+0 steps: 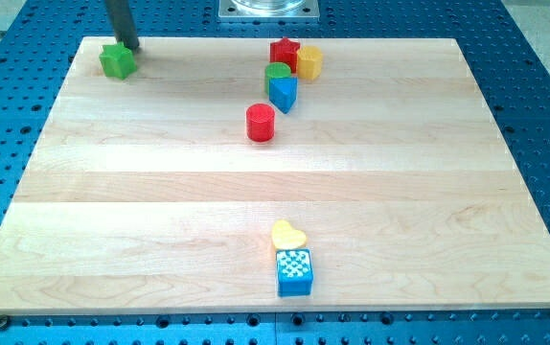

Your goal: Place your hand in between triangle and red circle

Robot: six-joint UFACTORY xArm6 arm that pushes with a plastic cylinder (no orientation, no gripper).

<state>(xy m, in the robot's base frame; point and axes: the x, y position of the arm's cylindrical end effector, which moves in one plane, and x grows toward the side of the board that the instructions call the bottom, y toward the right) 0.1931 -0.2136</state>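
My tip, the lower end of the straight dark rod, sits at the view's top left, right at the upper right edge of the green star-shaped block, touching it or just about. There is no gripper on this arm to be apart or together, only the rod.

Over to the task's things, and they are well apart from my tip. The blue triangular block stands near the top centre of the pale wooden tabletop. The red cylinder block, the red circle, is just below and to the left of it, with a narrow strip of bare wood between the two.

Crowding the triangle: a green cylinder block touching its upper left corner, a red star-shaped block just above that, and a yellow block of uncertain shape pressed to the star's right side.

Down at the view's bottom centre, a yellow heart-shaped block rests just above a blue cube block, the two touching.
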